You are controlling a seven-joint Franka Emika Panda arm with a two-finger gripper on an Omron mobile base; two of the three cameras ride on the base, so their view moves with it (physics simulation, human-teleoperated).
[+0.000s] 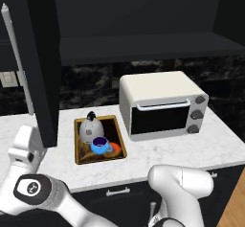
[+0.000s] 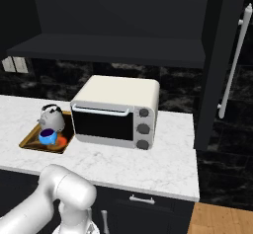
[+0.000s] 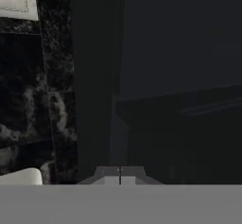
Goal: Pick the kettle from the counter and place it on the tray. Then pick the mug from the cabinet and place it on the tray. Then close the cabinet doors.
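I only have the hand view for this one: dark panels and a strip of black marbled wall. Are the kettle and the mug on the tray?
Observer: The kettle is. The dome-shaped, speckled grey-silver kettle stands on the flat rectangular golden-rimmed tray, which lies on the white marble-patterned counter.
Operator: And the mug?
Observer: The small bright blue mug sits on the same tray, just in front of the kettle.
Operator: Are the cabinet doors shut?
Observer: No. The tall matte black left cabinet door and the right cabinet door both stand open.
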